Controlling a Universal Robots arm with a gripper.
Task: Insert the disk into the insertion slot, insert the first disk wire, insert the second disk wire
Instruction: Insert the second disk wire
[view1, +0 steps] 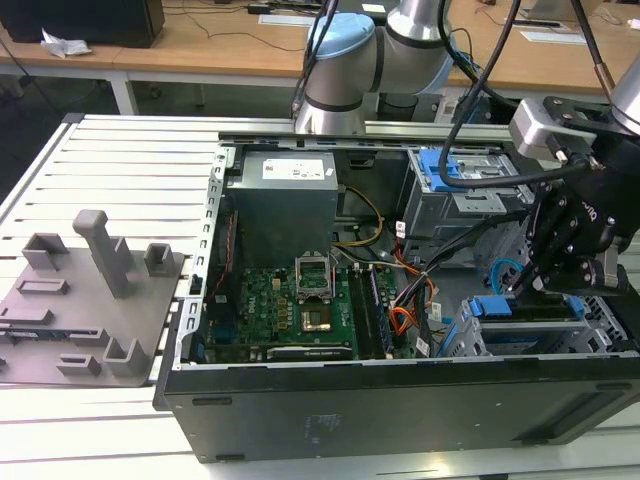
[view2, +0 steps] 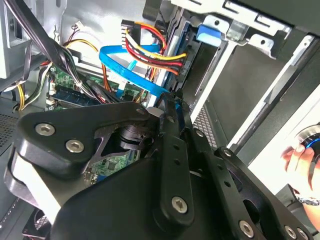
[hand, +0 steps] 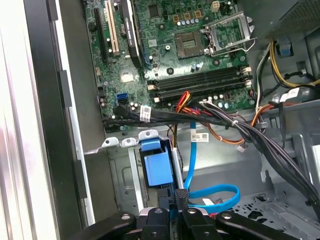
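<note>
The disk, in its bright blue caddy (view1: 520, 308), sits inside the insertion slot (view1: 545, 340), a grey metal cage at the case's front on the exterior view's right. In the first wrist view the caddy's blue end (hand: 157, 167) shows just beyond my gripper (hand: 179, 200). My gripper (view1: 533, 285) hangs right over the disk, shut on the black connector of the second disk wire (hand: 192, 150), a flat light-blue cable that loops beside it (view2: 125, 55). A red, yellow and black wire bundle (view2: 150, 50) runs to the disk's edge.
The open computer case (view1: 190, 300) holds a motherboard (view1: 290, 300), a power supply (view1: 285, 200) and a second cage with a blue latch (view1: 450, 165). Orange and black cables (view1: 410, 310) cross near the disk. A person's hand (view2: 302, 155) is beside the case. A grey fixture (view1: 90, 290) lies on the exterior view's left.
</note>
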